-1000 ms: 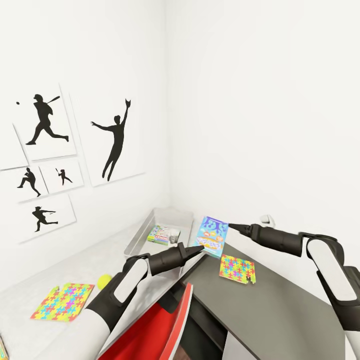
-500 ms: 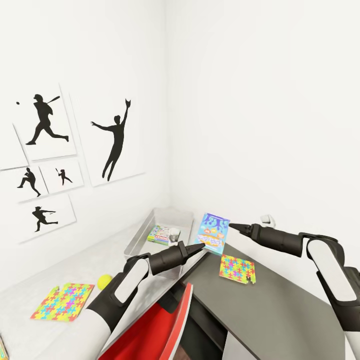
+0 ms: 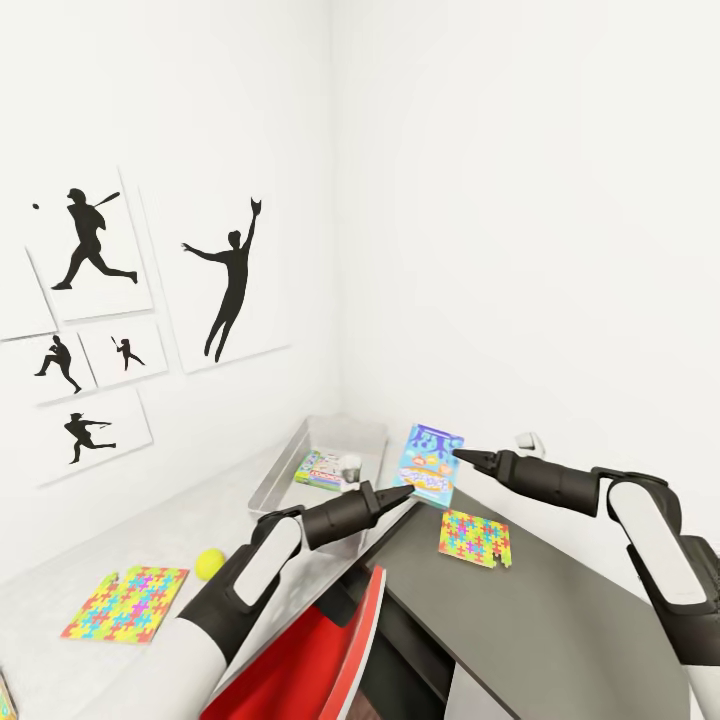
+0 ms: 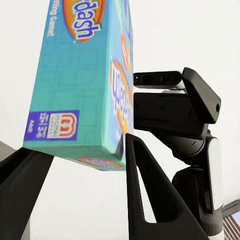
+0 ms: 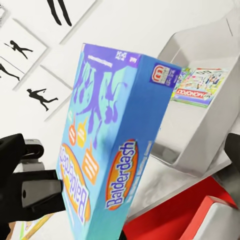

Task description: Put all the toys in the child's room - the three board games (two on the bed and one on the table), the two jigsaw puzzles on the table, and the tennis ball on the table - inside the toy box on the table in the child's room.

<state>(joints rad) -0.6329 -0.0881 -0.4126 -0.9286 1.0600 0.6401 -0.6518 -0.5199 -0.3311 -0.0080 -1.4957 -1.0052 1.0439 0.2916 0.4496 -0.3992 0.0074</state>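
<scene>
The left (image 3: 405, 491) gripper alone holds the blue game (image 3: 428, 464) between its fingers, tilted above the table (image 3: 560, 600). The right gripper is open. The toy box (image 3: 290, 462) holds Monopoly (image 3: 322, 469).

— What's cut off or covered?
— The Balderdash box (image 4: 82, 75) runs past the left wrist view's edge, and the Monopoly box (image 5: 202, 87) sits partly behind it.
— And the grippers?
— The left one's fingertips grip the box; the right one is open and isn't holding it.

White walls (image 3: 520, 200), silhouette posters (image 3: 95, 245)
</scene>
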